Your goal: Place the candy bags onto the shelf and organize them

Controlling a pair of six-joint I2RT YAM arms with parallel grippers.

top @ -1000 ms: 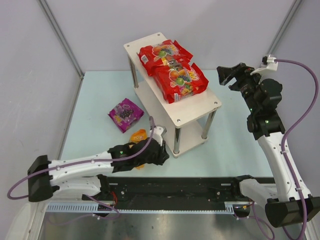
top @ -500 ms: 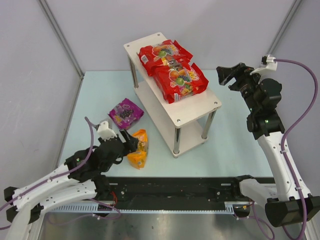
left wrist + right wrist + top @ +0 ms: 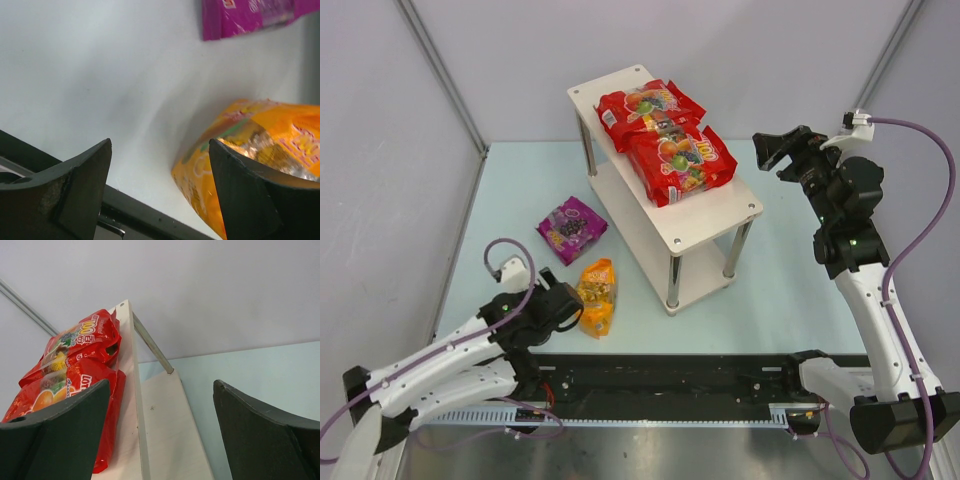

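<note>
Occupying the shelf's (image 3: 720,215) top board: far red candy bag (image 3: 648,108) and near red candy bag (image 3: 682,160), overlapping.
Orange candy bag (image 3: 598,296): worktop (image 3: 780,280), near edge, left of the shelf's near corner.
Purple candy bag (image 3: 571,229): beyond it, apart.
Left fingers (image 3: 568,302): spread wide, empty, just beside the orange candy bag.
Right fingers (image 3: 772,150): spread wide, empty, raised off the shelf's right edge.

Two candy bags (image 3: 682,158) lie on the shelf (image 3: 740,205) top board; two more bags (image 3: 572,228) lie on the table (image 3: 780,290) to its left.
</note>
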